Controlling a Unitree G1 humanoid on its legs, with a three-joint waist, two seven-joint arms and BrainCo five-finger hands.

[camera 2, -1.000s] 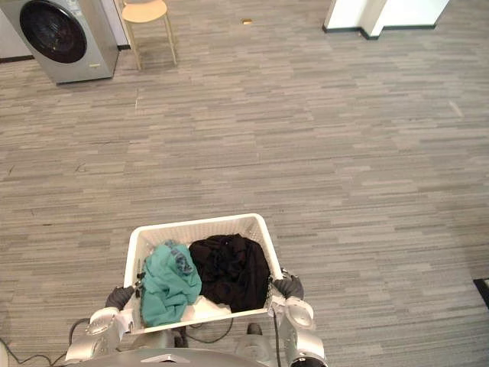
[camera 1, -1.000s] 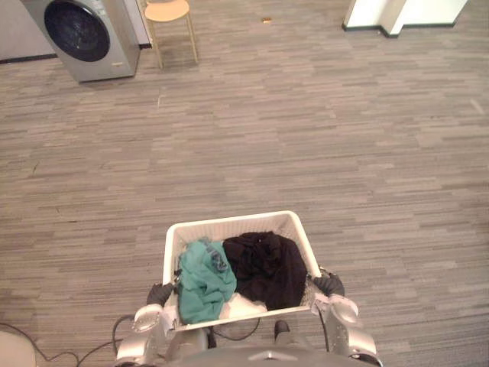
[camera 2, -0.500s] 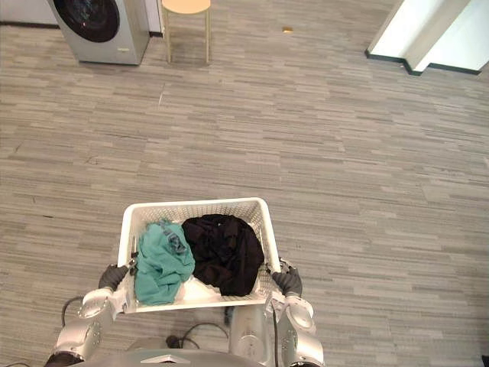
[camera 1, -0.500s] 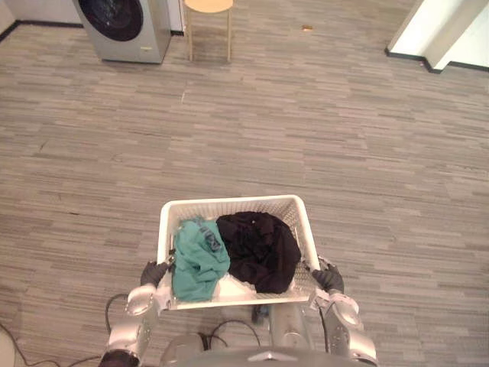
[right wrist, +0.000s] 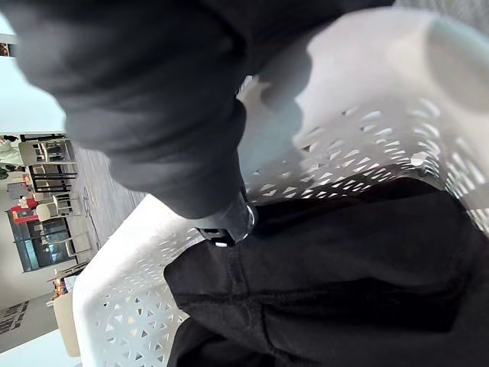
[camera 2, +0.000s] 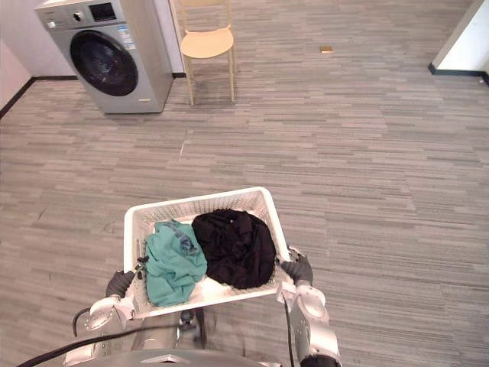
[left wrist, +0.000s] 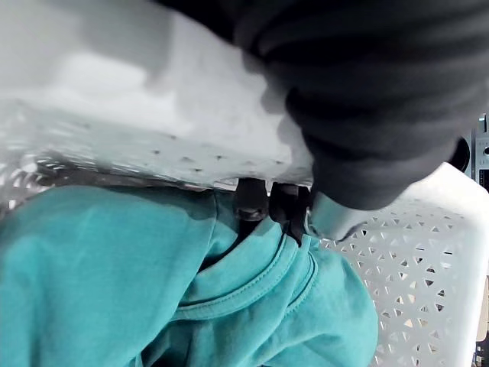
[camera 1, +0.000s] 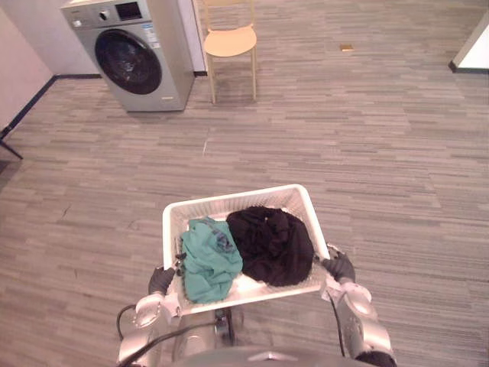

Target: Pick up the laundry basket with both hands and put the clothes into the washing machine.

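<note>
I carry a white perforated laundry basket (camera 1: 229, 202) in front of me, above the floor. In it lie a teal garment (camera 1: 208, 260) on the left and a black garment (camera 1: 272, 243) on the right. My left hand (camera 1: 161, 280) is shut on the basket's left rim, its dark fingertips (left wrist: 263, 202) hooked over the rim just above the teal cloth (left wrist: 114, 275). At the opposite side my right hand (camera 1: 339, 267) is shut on the right rim, with a fingertip (right wrist: 225, 225) curled inside by the black cloth (right wrist: 328, 267). The silver washing machine (camera 1: 134, 53) stands far ahead at the left, its round door closed.
A wooden chair (camera 1: 228, 42) stands just right of the washing machine. A small brown object (camera 1: 347, 47) lies on the floor at the back. A white wall corner (camera 2: 466, 42) shows at the far right. Grey plank floor stretches between me and the machine.
The camera has swung and moved forward: the washing machine and chair now sit lower and larger in view. Both hands keep their hold on the basket.
</note>
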